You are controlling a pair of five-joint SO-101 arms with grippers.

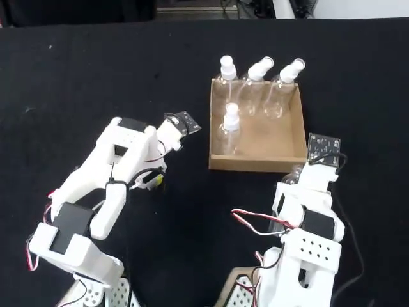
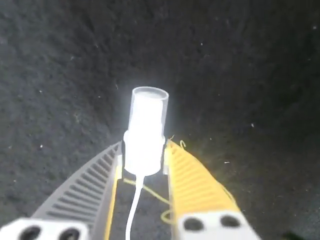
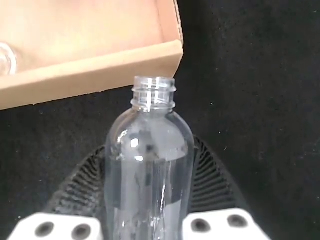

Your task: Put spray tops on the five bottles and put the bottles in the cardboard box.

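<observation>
This looks like a robotics lab bench. A table (image 1: 70,70) draped in black cloth carries a white left arm (image 1: 108,185) and right arm (image 1: 310,217) with bare red wires (image 1: 255,220). Loose cables (image 1: 233,6) lie beyond the table's far edge.

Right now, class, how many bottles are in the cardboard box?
4. Three bottles rest against the far wall of the cardboard box: left, middle, right. The fourth bottle is nearer the front, left side.
</observation>
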